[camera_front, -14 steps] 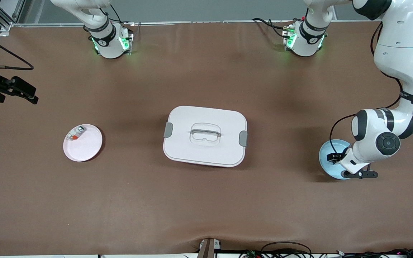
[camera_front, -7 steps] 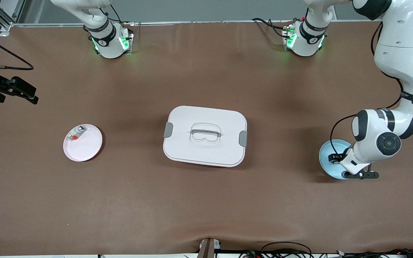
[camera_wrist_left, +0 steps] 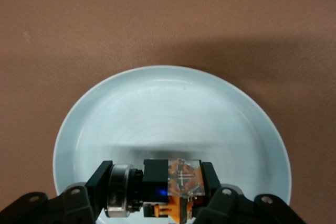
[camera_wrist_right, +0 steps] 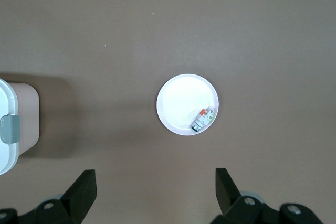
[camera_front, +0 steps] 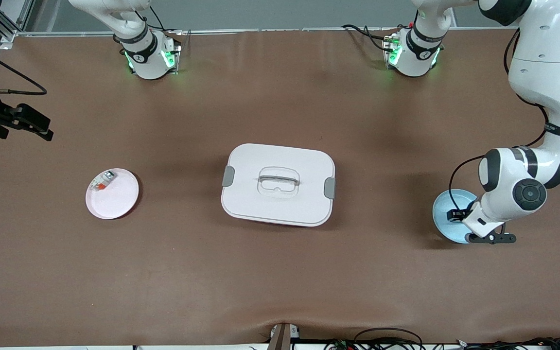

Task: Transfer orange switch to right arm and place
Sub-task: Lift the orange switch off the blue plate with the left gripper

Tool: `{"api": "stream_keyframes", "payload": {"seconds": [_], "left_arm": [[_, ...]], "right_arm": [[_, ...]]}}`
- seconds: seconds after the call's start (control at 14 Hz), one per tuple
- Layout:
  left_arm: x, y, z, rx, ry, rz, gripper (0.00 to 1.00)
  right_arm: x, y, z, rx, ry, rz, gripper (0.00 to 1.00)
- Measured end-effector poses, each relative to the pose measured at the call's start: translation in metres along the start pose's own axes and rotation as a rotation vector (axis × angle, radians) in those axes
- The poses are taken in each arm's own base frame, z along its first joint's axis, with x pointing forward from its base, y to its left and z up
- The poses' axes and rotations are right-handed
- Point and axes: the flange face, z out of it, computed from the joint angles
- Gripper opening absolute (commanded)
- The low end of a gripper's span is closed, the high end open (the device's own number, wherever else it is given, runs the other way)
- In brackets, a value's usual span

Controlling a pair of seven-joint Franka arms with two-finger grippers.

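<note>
Just orange switch (camera_wrist_left: 180, 182), between left fingers (camera_wrist_left: 105, 184)

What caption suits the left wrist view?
Left pincer shut on the orange switch over the pale blue plate.

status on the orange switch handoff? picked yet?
Early stage. Done: the left tool is down in the light blue plate, fingers on either side of the orange switch; whether it is lifted is unclear. Left: lift, handoff and placing. The right tool waits open, high over the white plate that holds a small white-grey part. The lidded box sits mid-table.
</note>
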Motion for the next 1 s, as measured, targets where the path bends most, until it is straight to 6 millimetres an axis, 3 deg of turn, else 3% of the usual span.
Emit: {"api": "stream_keyframes", "payload": {"seconds": [0.21, 0.72, 1.0], "left_arm": [[0.001, 0.005, -0.042, 0.005, 0.004, 0.007, 0.00], [-0.014, 0.042, -0.174, -0.094, 0.015, -0.019, 0.00], [-0.024, 0.078, -0.240, -0.136, -0.009, -0.071, 0.00]], "right_arm": [[-0.001, -0.001, 0.001, 0.000, -0.007, -0.003, 1.00], [-0.005, -0.012, 0.003, 0.013, -0.034, -0.018, 1.00], [-0.007, -0.030, 0.004, 0.108, -0.053, -0.026, 1.00]]}}
